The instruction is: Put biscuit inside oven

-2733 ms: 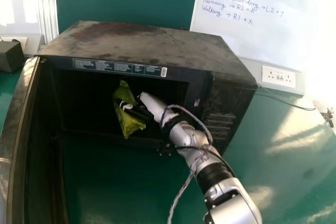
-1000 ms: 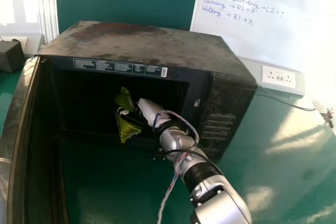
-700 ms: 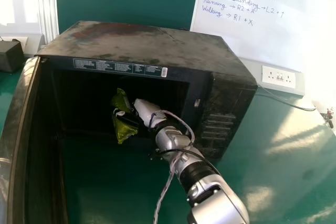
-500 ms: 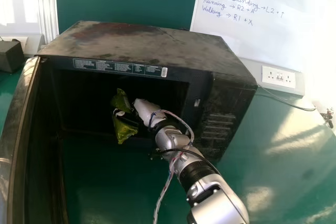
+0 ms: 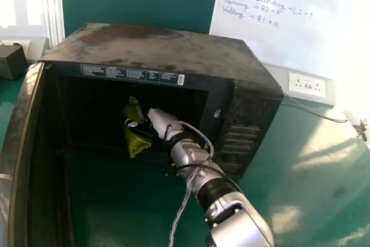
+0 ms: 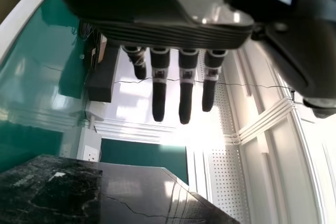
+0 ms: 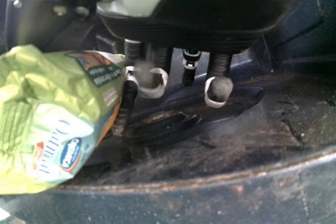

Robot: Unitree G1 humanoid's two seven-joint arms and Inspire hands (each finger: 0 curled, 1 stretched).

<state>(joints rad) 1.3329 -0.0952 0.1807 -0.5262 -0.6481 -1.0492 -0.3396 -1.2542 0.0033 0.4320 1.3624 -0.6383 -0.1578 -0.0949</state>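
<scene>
In the head view my right hand (image 5: 161,122) is inside the mouth of the dark oven (image 5: 156,44), its fingers curled round the green biscuit packet (image 5: 137,142). The packet hangs within the opening, above the cavity floor as far as I can tell. From the right wrist view, the wrinkled packet (image 7: 42,119) lies against the thumb side of my right hand (image 7: 152,80), over the oven's dark inner surface. The left wrist view has my left hand (image 6: 184,85) with straight fingers, holding nothing.
The open oven door (image 5: 20,160) stands along the left. A green table (image 5: 312,183) extends to the right and in front of the oven. A socket board (image 5: 306,85) and cable are behind on the right, a dark box (image 5: 11,62) at the far left.
Over the earlier frames my right hand and the packet moved left and slightly down within the oven's opening. Since about half a second ago they have hardly moved.
</scene>
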